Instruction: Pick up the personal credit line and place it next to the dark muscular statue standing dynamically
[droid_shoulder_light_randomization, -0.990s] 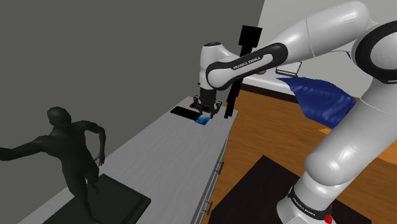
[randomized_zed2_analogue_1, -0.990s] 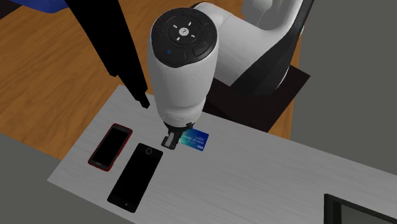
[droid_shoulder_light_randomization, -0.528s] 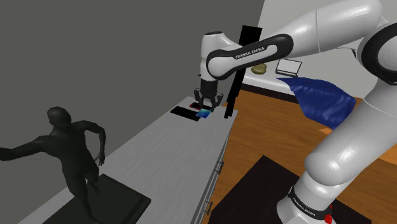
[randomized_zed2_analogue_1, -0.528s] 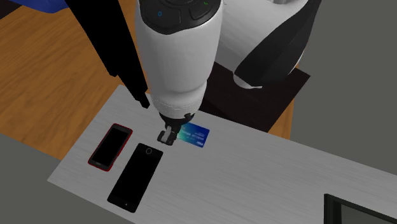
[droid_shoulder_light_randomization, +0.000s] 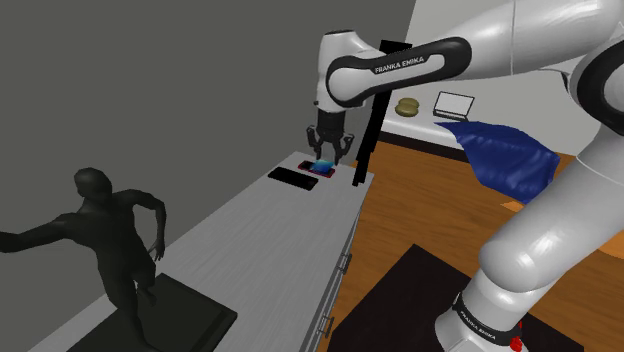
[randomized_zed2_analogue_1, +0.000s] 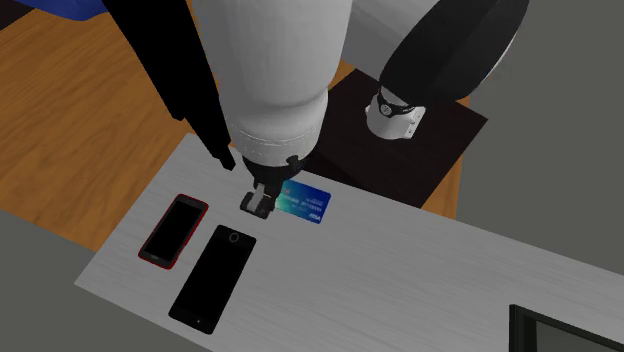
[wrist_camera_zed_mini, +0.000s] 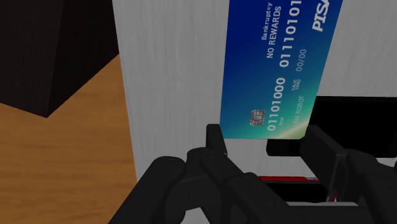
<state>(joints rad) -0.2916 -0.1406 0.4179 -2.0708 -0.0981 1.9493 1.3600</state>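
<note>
Counting the items on the grey table, you have one card, two handsets and one statue. The handsets are one red-edged phone and one black phone, lying side by side near the table's far end in the shoulder view.

Read the card face in the wrist view as follows: "PISA" at one corner, then "Bankruptcy", "NO REWARDS", a digit row beginning "01101000", "VALID THRU 00/00" and "AM ROBOT". One chip sits near the card's gripped end.

Note that the gripper pinches the card's short end between its two black fingers. The card is blue, shading to green at that end. It appears to hang just above the table beside the two phones, though the height is hard to judge.

Observe that the statue is dark, stands in a running pose on one dark base, and is well apart from the card.

The arm carries the lettering "FRANKA EMIKA".
</note>
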